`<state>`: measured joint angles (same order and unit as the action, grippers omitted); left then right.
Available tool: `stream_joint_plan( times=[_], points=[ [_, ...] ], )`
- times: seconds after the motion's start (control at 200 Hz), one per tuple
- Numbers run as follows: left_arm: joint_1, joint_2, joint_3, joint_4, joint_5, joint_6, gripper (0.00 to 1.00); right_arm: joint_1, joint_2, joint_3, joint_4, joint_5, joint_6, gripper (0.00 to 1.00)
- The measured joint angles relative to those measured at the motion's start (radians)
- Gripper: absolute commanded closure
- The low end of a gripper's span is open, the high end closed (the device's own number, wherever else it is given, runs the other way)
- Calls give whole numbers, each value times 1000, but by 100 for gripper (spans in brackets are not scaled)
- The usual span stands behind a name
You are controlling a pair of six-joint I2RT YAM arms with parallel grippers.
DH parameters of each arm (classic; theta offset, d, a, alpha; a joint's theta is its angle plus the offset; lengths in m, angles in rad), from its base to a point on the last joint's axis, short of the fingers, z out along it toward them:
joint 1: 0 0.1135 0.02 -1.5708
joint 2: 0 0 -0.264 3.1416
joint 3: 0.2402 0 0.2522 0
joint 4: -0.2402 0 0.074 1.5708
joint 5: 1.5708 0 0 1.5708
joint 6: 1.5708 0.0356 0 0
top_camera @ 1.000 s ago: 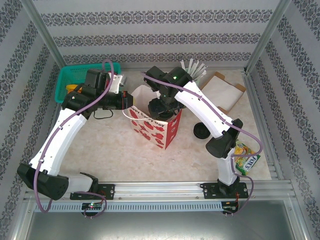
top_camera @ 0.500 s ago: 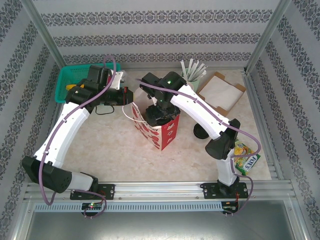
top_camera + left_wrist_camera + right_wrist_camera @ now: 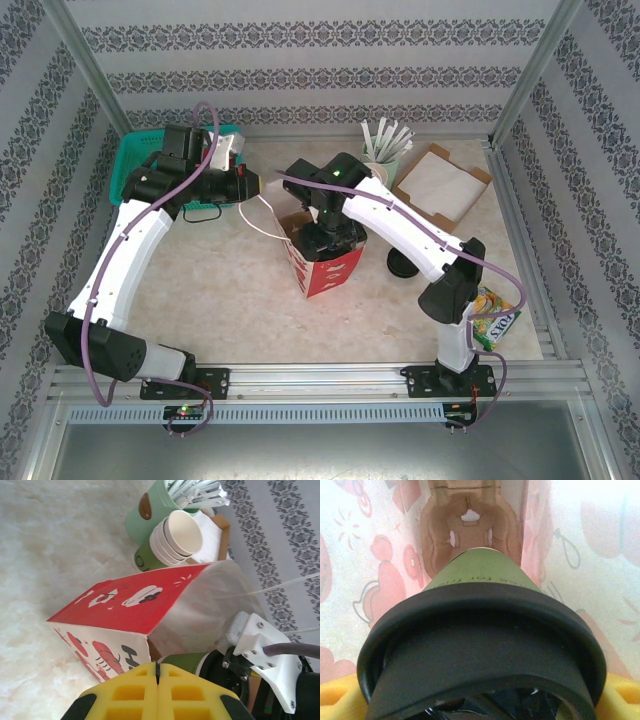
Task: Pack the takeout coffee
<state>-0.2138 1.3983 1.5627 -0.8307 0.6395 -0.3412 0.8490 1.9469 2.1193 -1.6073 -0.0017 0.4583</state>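
Red bag point(image 3: 325, 272) ctr, grn basket point(image 3: 128, 165) far L.

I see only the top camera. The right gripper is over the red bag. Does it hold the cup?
Observer: Yes. The cup, with its black lid on, sits between the yellow pads of the right gripper.
Operator: Is the cup inside the bag?
Observer: Yes. The walls of the bag surround it, and brown cardboard lies at the bottom below it.
Operator: Are the left fingers closed?
Observer: Yes. The pads of the left gripper meet with no gap.
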Motion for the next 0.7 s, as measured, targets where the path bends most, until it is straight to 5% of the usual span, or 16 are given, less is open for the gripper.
stream_joint_plan(
  times=[0.699],
  points=[
    [0,-34,-53,-15,155,27,99,-2,150,177,-5,-14,-10,52]
  ],
)
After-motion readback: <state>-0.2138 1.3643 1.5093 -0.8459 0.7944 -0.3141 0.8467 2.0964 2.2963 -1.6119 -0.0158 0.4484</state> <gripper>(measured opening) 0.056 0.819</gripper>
